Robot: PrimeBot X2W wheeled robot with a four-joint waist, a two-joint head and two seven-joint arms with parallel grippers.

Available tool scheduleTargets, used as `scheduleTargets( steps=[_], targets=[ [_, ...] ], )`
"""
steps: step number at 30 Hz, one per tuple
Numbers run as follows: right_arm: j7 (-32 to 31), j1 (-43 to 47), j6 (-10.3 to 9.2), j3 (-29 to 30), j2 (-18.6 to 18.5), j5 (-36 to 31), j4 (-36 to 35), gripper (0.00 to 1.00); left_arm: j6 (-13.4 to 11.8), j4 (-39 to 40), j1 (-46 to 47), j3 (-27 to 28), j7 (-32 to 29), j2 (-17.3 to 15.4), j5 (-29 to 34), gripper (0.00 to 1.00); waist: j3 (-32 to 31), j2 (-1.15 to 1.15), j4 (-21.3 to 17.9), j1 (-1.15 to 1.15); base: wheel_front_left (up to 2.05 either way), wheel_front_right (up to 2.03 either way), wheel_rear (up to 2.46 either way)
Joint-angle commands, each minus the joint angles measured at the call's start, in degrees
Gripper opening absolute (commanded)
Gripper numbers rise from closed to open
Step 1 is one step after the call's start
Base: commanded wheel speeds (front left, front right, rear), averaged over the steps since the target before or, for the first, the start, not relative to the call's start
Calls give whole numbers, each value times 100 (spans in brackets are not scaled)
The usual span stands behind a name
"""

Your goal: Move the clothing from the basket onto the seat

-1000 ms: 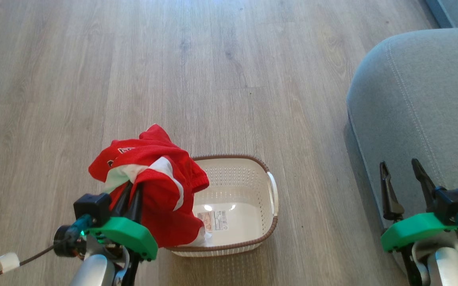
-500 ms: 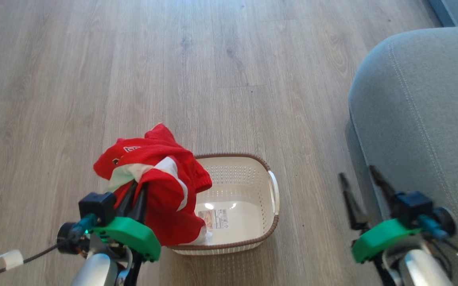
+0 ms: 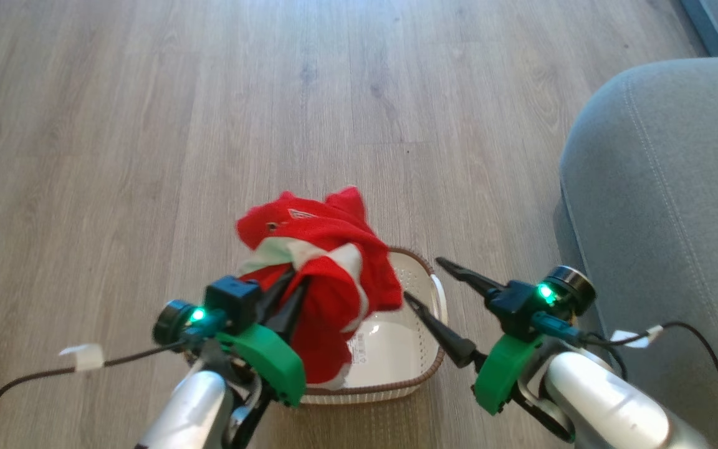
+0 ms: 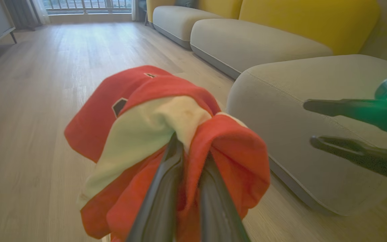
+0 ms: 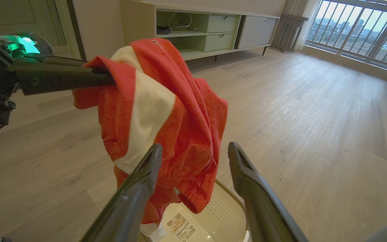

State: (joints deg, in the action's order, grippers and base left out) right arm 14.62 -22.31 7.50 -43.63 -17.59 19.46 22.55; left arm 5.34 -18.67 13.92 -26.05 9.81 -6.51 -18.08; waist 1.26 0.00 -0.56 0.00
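One fold of the clothing [image 3: 328, 249] is pinched by the left tool [image 3: 295, 279] at lower centre; the seat [image 3: 664, 187] lies rightward, beyond the spread right tool [image 3: 424, 279].

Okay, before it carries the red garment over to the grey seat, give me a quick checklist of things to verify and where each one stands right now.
1. Grip: left gripper is shut on a bunched fold of the clothing. Ok.
2. Lift: the clothing's lower end hangs over the inside of the basket, and whether it is above the rim is unclear. Cannot tell.
3. Spare hand: right gripper is open, holds nothing and sits beside the clothing. Ok.
4. Path: the right gripper stands between the clothing and the seat, so it may need to move aside first. Not ok.
5. Landing spot: the visible part of the seat is bare. Ok.
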Motion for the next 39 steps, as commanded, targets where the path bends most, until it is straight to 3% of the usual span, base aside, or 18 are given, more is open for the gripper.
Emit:
scheduleTargets(
  steps=[1, 10, 17, 22, 23, 24, 25, 29, 31, 33, 34, 35, 37, 38, 39],
  targets=[
    [38, -211, -1, -76, -63, 57, -124, 100, 26, 254, 370, 154, 16, -25, 20, 0, -16, 0, 18, 0, 0, 0, 0],
    [38, -1122, -1, -1250, -461, 273, 79, 100, 208, 325, 802, -976, -24, -234, -218, 0, -22, 0, 72, 0, 0, 0, 0],
    [38, -1504, -1, -1962, -556, 408, 319, 100, 213, 497, 1336, -2312, 261, -618, -1171, 0, -49, 0, 39, 0, 0, 0, 0],
    [38, -1628, -1, -2215, -520, 694, 427, 100, 213, 516, 1740, -2950, 428, -822, -1757, 0, -60, 0, 11, 0, 0, 0, 0],
    [38, -1647, -1, -2220, -518, 740, 431, 64, 213, 509, 1803, -3031, 451, -841, -1857, 0, -56, 0, 6, 0, 0, 0, 0],
    [38, -1658, -1, -2206, -515, 778, 428, 37, 213, 490, 1864, -3090, 469, -858, -1931, 0, -52, 0, 1, 0, 0, 0, 0],
    [38, -1668, -1, -2205, -514, 803, 423, 1, 213, 469, 1917, -3141, 483, -875, -1987, 0, -45, 0, -7, 0, 0, 0, 0],
    [38, -1666, -1, -2103, -515, 876, 317, 0, 214, 381, 2046, -3262, 512, -902, -2147, 0, -9, 0, -44, 0, 0, 0, 0],
    [38, -1575, -1, -1887, -593, 904, 253, 0, 214, 326, 1986, -3020, 517, -886, -2102, 32, 24, 0, -75, 0, 0, 0, 0],
    [38, -1536, -1, -1773, -620, 896, 229, 0, 214, 277, 1925, -2909, 518, -875, -2013, 50, 36, 0, -85, 0, 0, 0, 0],
    [38, -1517, -1, -1726, -632, 882, 218, 0, 214, 252, 1883, -2861, 518, -863, -1992, 72, 37, 0, -92, 0, 0, 0, 0],
    [38, -1517, -1, -1726, -632, 882, 218, 0, 214, 252, 1883, -2861, 518, -863, -1992, 72, 37, 0, -92, 0, 0, 0, 0],
    [38, -1474, -1, -1638, -652, 860, 193, 0, 214, 198, 1824, -2802, 518, -851, -1926, 94, 42, 0, -105, 0, 0, 0, 0],
    [38, -1455, -1, -1601, -665, 849, 182, 0, 214, 181, 1797, -2767, 518, -836, -1907, 100, 45, 0, -111, 0, 0, 0, 0],
    [38, -1438, -1, -1550, -678, 839, 174, 0, 214, 168, 1774, -2736, 518, -820, -1896, 100, 48, 0, -116, 0, 0, 0, 0]
  ],
)
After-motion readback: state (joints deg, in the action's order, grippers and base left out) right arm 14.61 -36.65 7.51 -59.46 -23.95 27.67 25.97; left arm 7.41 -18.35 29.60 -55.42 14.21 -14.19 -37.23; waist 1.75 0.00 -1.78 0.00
